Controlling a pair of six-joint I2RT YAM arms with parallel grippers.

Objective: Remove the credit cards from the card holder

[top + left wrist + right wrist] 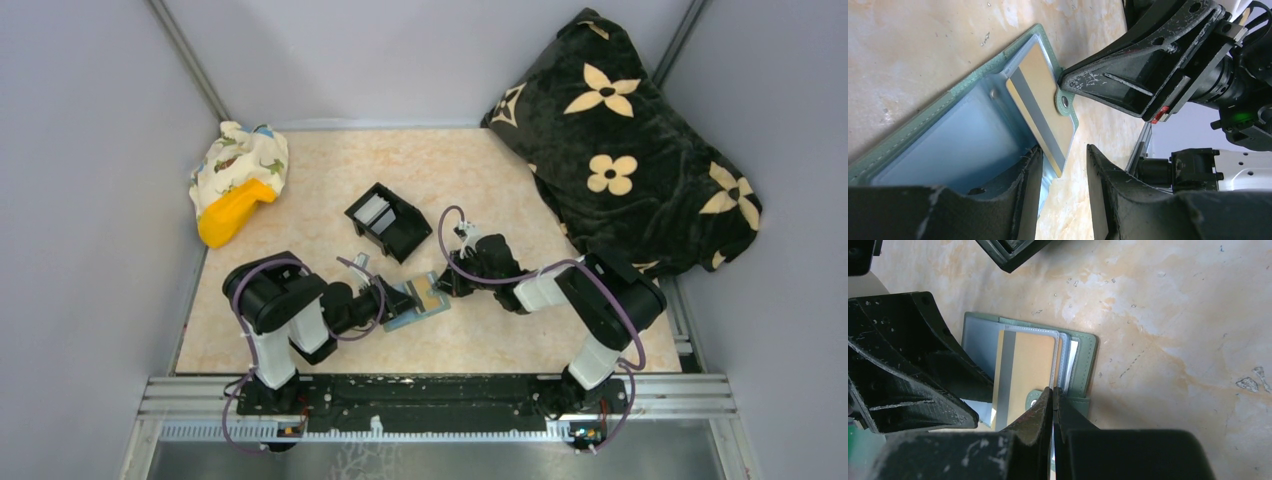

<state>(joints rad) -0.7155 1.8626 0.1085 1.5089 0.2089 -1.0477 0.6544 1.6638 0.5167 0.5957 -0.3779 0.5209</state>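
Note:
The sage-green card holder (pixel 422 301) lies open on the table between both grippers. Its blue-grey inside (pixel 963 140) and snap tab (pixel 1065 102) show in the left wrist view. A tan-gold credit card (pixel 1025 371) with a grey stripe sits in its clear pocket, and pale card edges (pixel 1071 360) show behind it. It also shows in the left wrist view (pixel 1040 87). My left gripper (pixel 1063 172) is open, one finger (pixel 1020 200) resting on the holder's inner pocket. My right gripper (pixel 1053 392) is shut on the gold card's edge by the snap tab.
A black plastic box (pixel 388 221) with white contents stands just behind the holder; its corner shows in the right wrist view (pixel 1013 252). A dark flowered blanket (pixel 620 150) fills the back right. A patterned cloth with a yellow object (pixel 236 185) lies back left.

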